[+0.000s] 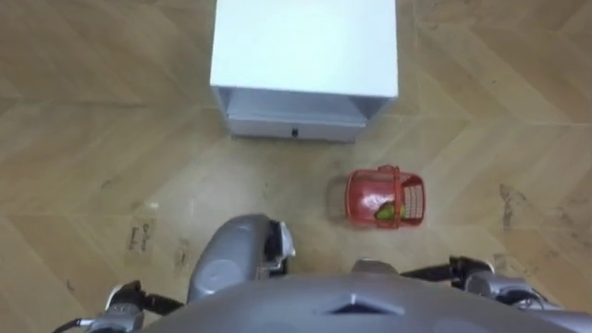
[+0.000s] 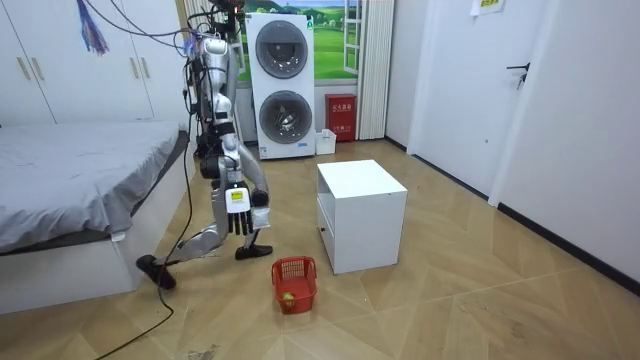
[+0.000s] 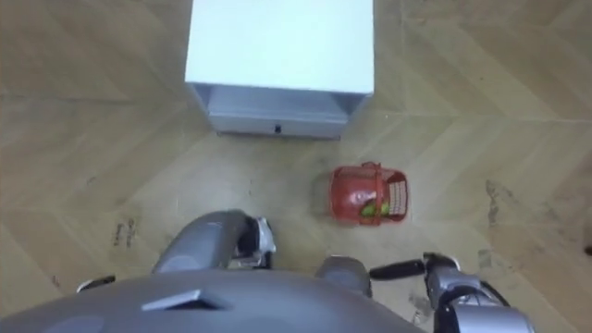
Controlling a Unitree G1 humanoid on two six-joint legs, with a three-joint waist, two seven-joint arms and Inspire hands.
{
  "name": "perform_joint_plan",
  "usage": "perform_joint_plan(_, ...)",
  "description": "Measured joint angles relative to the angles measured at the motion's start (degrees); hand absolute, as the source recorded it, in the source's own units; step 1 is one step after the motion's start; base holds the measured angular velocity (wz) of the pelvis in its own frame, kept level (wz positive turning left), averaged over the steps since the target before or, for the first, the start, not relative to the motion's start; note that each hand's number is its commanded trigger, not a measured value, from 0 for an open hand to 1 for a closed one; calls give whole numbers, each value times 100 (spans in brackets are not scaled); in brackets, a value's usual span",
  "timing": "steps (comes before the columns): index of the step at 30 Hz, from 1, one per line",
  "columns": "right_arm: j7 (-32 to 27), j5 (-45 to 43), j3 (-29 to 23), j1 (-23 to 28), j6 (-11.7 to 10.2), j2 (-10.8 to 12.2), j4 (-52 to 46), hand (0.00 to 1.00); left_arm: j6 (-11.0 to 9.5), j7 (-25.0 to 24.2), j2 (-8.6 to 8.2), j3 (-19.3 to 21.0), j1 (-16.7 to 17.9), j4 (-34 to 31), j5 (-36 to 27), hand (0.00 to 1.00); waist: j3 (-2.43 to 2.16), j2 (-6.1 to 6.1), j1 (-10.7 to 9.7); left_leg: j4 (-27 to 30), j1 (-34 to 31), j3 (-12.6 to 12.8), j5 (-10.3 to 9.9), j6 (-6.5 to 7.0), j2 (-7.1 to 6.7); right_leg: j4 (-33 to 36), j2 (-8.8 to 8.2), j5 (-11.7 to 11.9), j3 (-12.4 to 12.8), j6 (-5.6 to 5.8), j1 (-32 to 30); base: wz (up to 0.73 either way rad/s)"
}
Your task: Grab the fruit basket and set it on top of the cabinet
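Note:
The red plastic fruit basket [image 1: 385,197] stands on the wooden floor, ahead of me and to my right. It has a handle over its top and a green fruit inside. In the room view the basket [image 2: 294,283] sits just off the front corner of the white cabinet. My right hand [image 2: 240,218] hangs at my side, well above the basket and apart from it. In the left eye view my right arm [image 1: 481,277] shows at the lower right and my left arm [image 1: 123,302] at the lower left. Both are short of the basket. Neither hand holds anything that I can see.
A white cabinet [image 1: 305,46] with a drawer front stands straight ahead, left of the basket. A bed [image 2: 70,190] lies behind me. A stacked washer and dryer [image 2: 280,85] stands at the far wall. Bare floor surrounds the basket.

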Motion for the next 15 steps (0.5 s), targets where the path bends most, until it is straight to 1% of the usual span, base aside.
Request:
perform_joint_plan(1,20,46,35,-36,-22,1,3,0,-28,4,35,-63,-70,18,-56,0,-3,-4,17,268,-256,8,-62,-13,2,8,16,-12,22,20,47,16)
perform_joint_plan(2,38,151,54,-63,-90,7,27,0,-91,16,101,-93,-261,137,-111,0,-1,-11,87,834,-760,33,-182,-25,25,57,26,-56,46,46,106,22)
perform_joint_plan(3,43,246,116,-55,-162,17,97,0,-134,110,149,-113,-442,255,-187,0,56,-5,99,1420,-1146,61,-288,-9,46,552,10,-153,61,210,-20,28)
perform_joint_plan(4,54,314,162,-33,-186,24,167,0,-146,153,176,-169,-491,282,-273,0,79,-6,96,1684,-1303,67,-340,-24,44,904,-18,-354,55,212,-113,30)
perform_joint_plan(5,88,512,247,-7,-166,26,214,0,-192,221,219,-277,-583,315,-432,0,77,-41,135,2143,-1597,89,-426,-66,47,1558,-90,-726,73,77,-308,20)
perform_joint_plan(6,103,721,334,56,-183,20,230,0,-232,252,281,-449,-605,321,-579,0,93,-115,179,2509,-1899,136,-474,-156,46,2149,-170,-1029,146,12,-524,12)
perform_joint_plan(7,102,813,362,71,-189,17,238,0,-256,268,309,-535,-619,330,-639,0,104,-144,203,2677,-2050,154,-479,-167,37,2448,-181,-1171,230,7,-643,6)
perform_joint_plan(8,91,904,378,77,-212,12,283,0,-299,367,323,-678,-645,348,-759,0,134,-206,205,2967,-2313,178,-485,-178,27,2955,-218,-1370,300,-12,-842,4)
perform_joint_plan(9,78,908,362,72,-254,11,325,0,-374,455,323,-824,-668,428,-936,0,151,-221,194,3244,-2553,167,-489,-187,-3,3417,-216,-1468,353,-21,-1026,6)
perform_joint_plan(10,67,907,362,66,-274,7,332,0,-411,493,321,-883,-687,472,-1010,0,154,-222,183,3375,-2660,160,-492,-194,-24,3644,-211,-1492,375,-19,-1104,8)
perform_joint_plan(11,28,917,362,50,-338,-6,356,0,-464,561,316,-1039,-714,518,-1162,0,160,-228,175,3640,-2880,162,-494,-197,-45,4071,-211,-1526,472,-27,-1257,12)
perform_joint_plan(12,-11,961,368,35,-421,-13,358,0,-534,613,316,-1157,-778,611,-1248,0,176,-214,142,3888,-3060,171,-501,-190,-56,4442,-220,-1573,477,-63,-1331,15)
perform_joint_plan(13,-35,988,372,21,-464,-11,357,0,-570,636,318,-1216,-813,650,-1312,0,193,-207,112,3995,-3126,181,-506,-190,-63,4595,-224,-1593,476,-71,-1339,23)
perform_joint_plan(14,-90,1112,380,-39,-526,-11,357,0,-657,717,308,-1389,-855,693,-1448,0,220,-179,67,4177,-3255,199,-519,-216,-70,4885,-222,-1602,484,-82,-1381,23)
perform_joint_plan(15,-169,1157,379,-98,-610,-9,372,0,-759,777,288,-1542,-900,717,-1459,0,244,-152,28,4313,-3364,217,-518,-219,-72,5133,-221,-1608,499,-95,-1433,20)
